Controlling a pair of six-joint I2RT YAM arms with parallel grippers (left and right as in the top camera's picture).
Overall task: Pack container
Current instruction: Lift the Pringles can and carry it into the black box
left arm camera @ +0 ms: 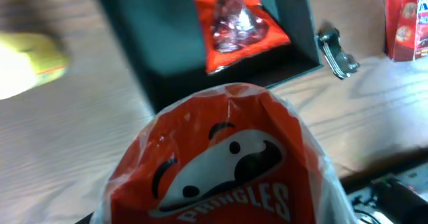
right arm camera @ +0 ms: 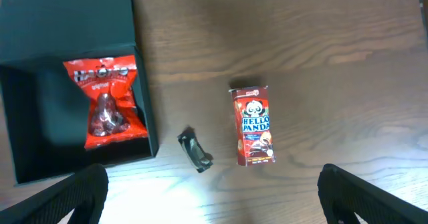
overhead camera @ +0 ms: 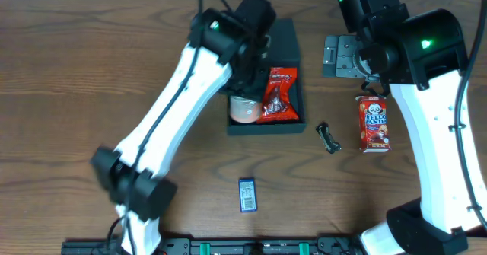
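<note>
Packets come first from where I stand: a small blue pack [overhead camera: 247,195] lies alone on the table [overhead camera: 68,65] near its front edge. Farther in, toward two o'clock, a black clip [overhead camera: 328,138] lies near a red Hello Panda box [overhead camera: 373,123], the two not touching.

Beyond the pack at twelve o'clock sits the container [overhead camera: 266,129], straight under the left hand [overhead camera: 249,76] and at nine o'clock from the right hand [right arm camera: 214,184], well apart from it. It is a dark teal-green box, matte, square and low-walled, with its lid of the same colour open on the twelve o'clock side. A red snack bag [overhead camera: 279,95] lies inside by the three o'clock wall. A Pringles can [overhead camera: 243,109] hangs in the air above the empty nine o'clock half, right beneath the left hand.

The can fills the left wrist view and hides those fingers, but they grip it. The right hand hangs above the table with the box and clip below it, fingers [right arm camera: 60,197] spread wide, holding nothing.
</note>
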